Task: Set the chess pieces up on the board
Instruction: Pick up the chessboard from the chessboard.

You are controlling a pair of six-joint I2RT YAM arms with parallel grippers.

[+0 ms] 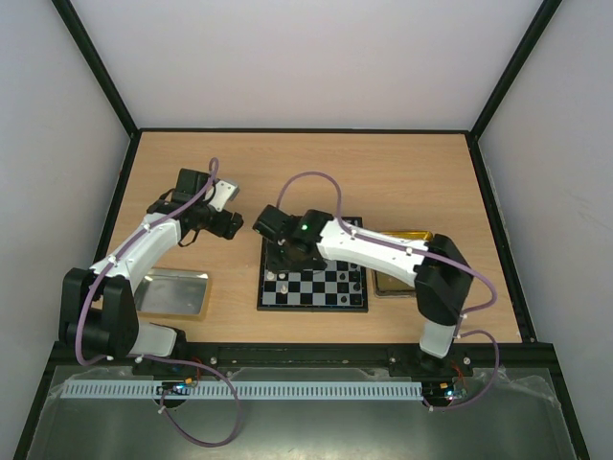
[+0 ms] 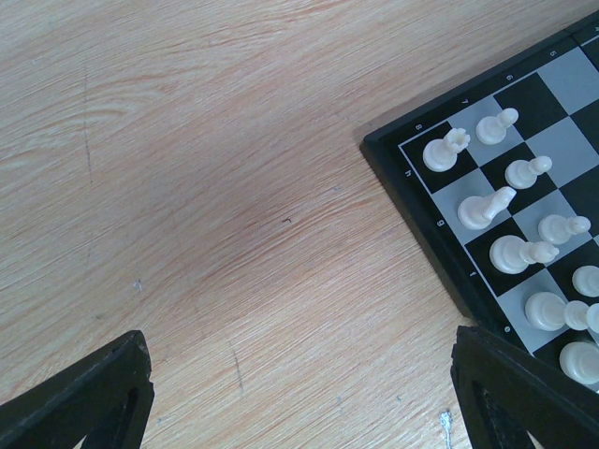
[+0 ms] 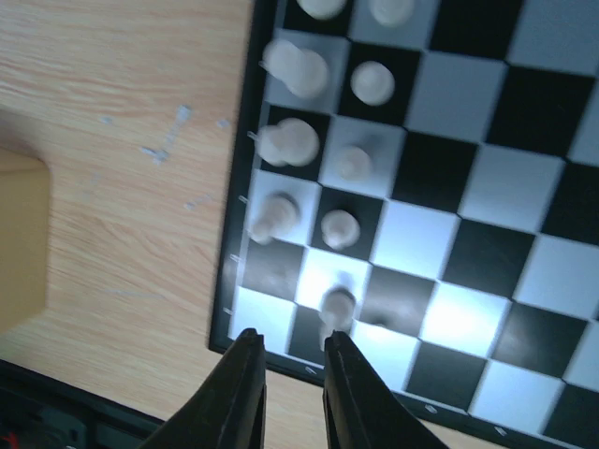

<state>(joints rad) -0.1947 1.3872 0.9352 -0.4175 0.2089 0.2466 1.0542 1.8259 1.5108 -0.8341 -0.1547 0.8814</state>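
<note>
Robot lab — white enclosure, bolted arms

Light wood surface, plain white walls on three sides, black frame struts at the corners. Even, diffuse light, soft shadows only.

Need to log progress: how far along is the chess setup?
Done: white chess pieces stand in two files on the small checkered chessboard. In hand: nothing; right hand is empty near a white pawn, left hand open. Left: bare corner squares, though some black pieces show.
</note>
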